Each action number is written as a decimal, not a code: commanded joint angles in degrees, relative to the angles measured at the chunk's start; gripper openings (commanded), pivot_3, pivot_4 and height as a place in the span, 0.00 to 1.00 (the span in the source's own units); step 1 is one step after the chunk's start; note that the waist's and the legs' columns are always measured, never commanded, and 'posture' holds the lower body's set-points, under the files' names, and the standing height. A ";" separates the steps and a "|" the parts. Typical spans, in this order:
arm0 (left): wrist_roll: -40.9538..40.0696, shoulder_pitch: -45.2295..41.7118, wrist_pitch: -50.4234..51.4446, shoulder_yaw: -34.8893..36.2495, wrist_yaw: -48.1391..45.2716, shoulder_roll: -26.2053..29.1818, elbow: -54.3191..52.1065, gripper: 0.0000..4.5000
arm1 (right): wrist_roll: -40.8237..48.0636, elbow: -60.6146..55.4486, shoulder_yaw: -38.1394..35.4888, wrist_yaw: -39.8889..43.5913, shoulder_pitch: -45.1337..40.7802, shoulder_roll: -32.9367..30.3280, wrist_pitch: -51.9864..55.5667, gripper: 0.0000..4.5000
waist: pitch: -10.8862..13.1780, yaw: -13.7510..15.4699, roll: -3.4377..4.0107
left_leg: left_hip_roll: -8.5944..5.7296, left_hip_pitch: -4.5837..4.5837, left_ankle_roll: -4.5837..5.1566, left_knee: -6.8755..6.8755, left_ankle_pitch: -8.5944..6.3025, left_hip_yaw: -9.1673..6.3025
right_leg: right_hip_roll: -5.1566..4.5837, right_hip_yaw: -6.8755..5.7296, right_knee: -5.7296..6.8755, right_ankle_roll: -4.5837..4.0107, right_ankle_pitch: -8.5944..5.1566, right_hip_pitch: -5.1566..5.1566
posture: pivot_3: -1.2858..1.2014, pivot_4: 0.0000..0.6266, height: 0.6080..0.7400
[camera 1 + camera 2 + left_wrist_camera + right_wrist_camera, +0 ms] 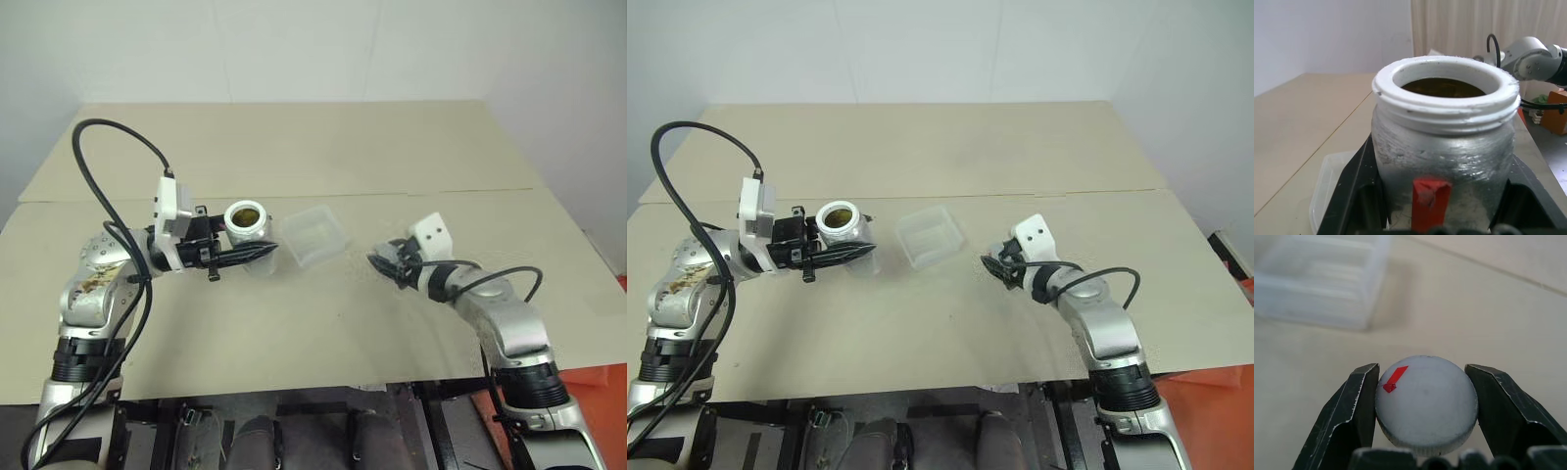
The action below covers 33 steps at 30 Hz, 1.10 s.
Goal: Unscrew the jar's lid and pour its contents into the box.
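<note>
- The jar (247,227) is pinched between the two black fingers of the left gripper (257,253), held upright above the table (323,147) on the left side of the scene
- Its lid is off: the white threaded mouth stands open, and dark brownish contents (1442,87) are seen inside, too dim for single pieces to be made out
- On the silvery side of the jar a red stripe (1429,201) is seen between the gripping fingers
- The lid (1426,404), round and grey with a small red mark on its top, is clamped between the fingers of the right gripper (390,262), low over the table on the right side
- The box (314,234), clear and shallow, lies on the table between the two grippers, just right of the jar and nearer to it than to the lid
- Whether the jar's lower edge touches the box cannot be told
- The box is seen as a blurred clear shape beyond the lid in the right wrist view, apart from it
- A seam runs across the table just beyond the box
</note>
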 commanded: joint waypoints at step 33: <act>110.67 -43.35 -47.23 -50.34 103.15 0.33 45.61 0.44 | 23.26 -16.06 -2.00 23.93 -20.36 -16.42 20.34 0.99 | 0.00 2.37 -0.01 | -0.14 -0.49 0.25 -0.01 -0.10 0.04 | -0.09 -0.20 -0.29 0.27 0.12 -0.11 | 0.52 0.24 1.00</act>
